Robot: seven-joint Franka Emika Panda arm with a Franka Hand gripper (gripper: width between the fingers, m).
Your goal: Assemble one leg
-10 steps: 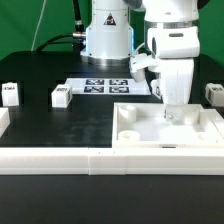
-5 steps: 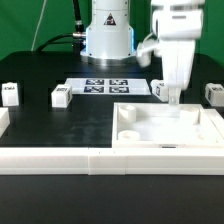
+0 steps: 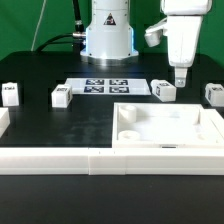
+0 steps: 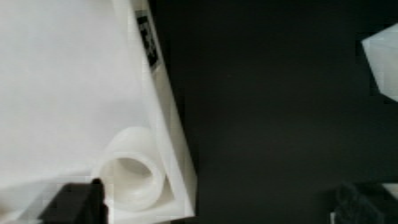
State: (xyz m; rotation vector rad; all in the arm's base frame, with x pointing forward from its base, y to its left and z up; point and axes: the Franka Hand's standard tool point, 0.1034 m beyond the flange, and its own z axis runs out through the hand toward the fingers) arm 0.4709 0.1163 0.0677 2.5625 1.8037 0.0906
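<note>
Several legs, small white blocks with tags, lie on the black table: two at the exterior view's left, one just behind the large white panel, and one at the far right. My gripper hangs in the air above the panel's back edge, beside and above the third leg, touching nothing. In the wrist view the gripper is open and empty, its dark fingers wide apart over the panel's rim and a corner hole. A white leg shows at the frame's edge.
The marker board lies behind the panel, in front of the robot base. A long white rail runs along the table's front, with a white piece at the exterior view's left edge.
The gripper has risen out of the panel's inside and moved back and toward the exterior view's right, and now hangs above the panel's back edge. The parts have not moved.
</note>
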